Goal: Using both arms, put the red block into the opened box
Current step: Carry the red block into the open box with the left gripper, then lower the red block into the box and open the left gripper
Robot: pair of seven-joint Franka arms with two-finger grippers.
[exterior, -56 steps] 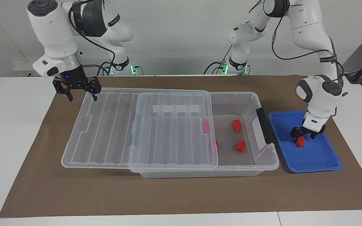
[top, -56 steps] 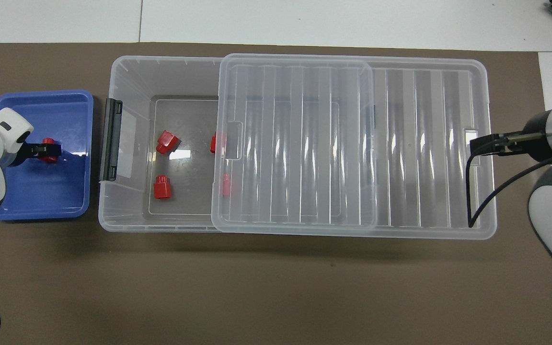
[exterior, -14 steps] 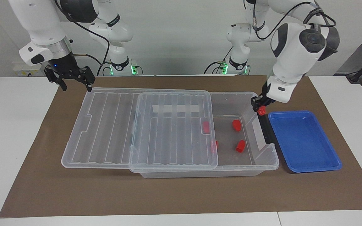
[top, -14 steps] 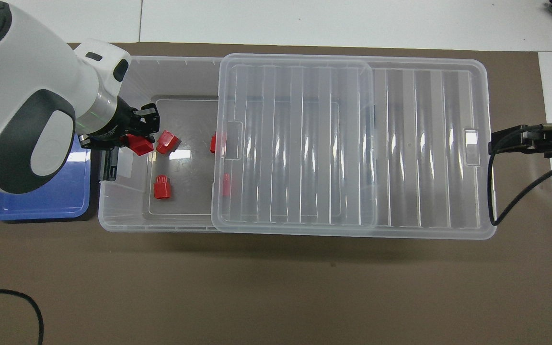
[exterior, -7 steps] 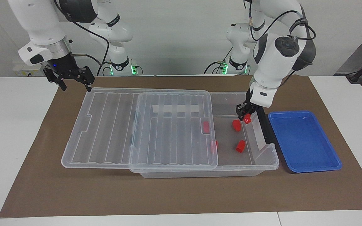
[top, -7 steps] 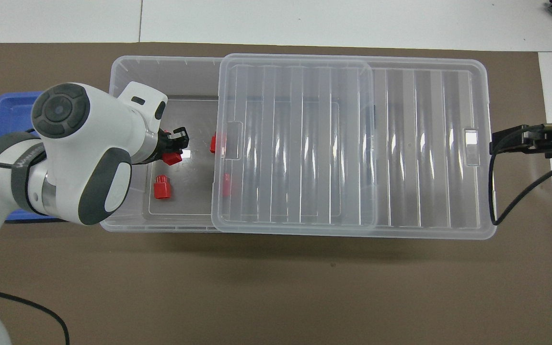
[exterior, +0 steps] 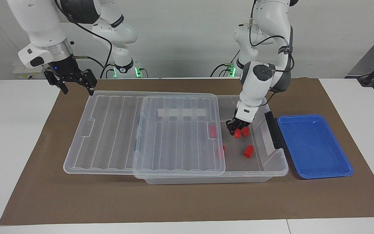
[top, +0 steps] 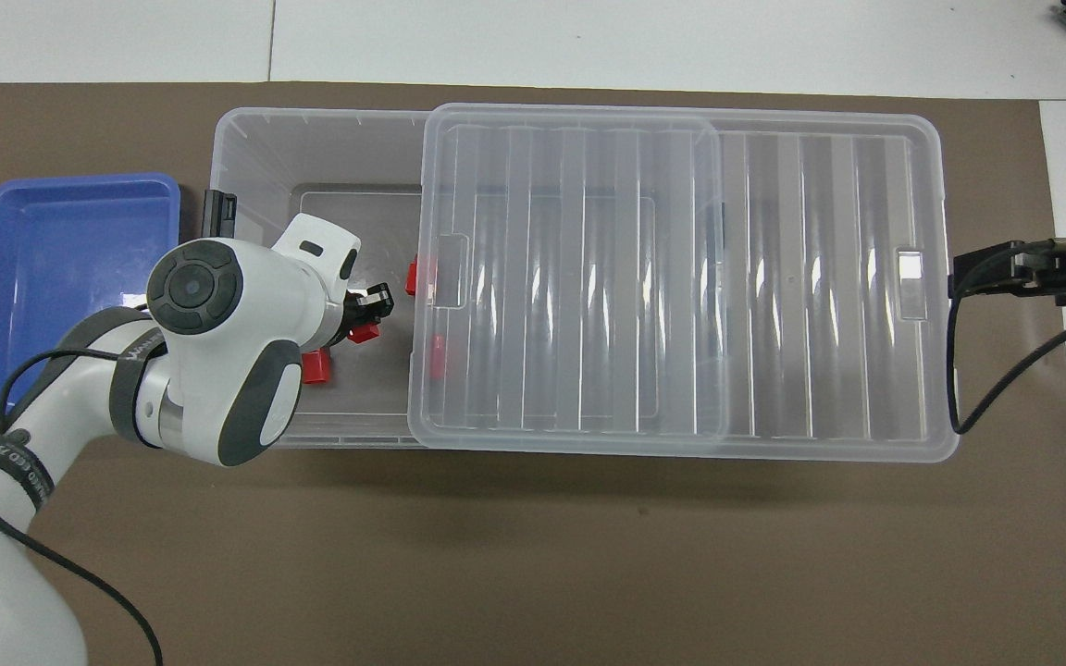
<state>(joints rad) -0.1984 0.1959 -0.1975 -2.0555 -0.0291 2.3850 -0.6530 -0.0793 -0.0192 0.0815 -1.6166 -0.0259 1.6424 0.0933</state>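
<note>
Your left gripper (exterior: 238, 130) is down inside the open end of the box (exterior: 271, 164), clamped on the red block (exterior: 237, 134), which hangs just above the box floor. Another block (exterior: 245, 130) sits right beside it, with a clear gap between them.

The risk is in the release. If you open now, the held block may land on its neighbour and tip or roll, and the spreading fingers could knock that neighbour aside. Neither would take a block out of the box, so the harm is small. The lid's edge (exterior: 220, 136) is close by, so a careless lift could catch it.

Your right gripper (exterior: 75, 84) waits with its jaws wide apart, holding nothing, over the lid's overhanging end (exterior: 91, 125) at the right arm's end of the table.

The facing view shows how low the left gripper is and both blocks at its tips. In the overhead view the left arm's wrist (top: 209, 361) covers much of that; part of each block still shows. The blue tray (top: 70, 287) lies empty in both.
</note>
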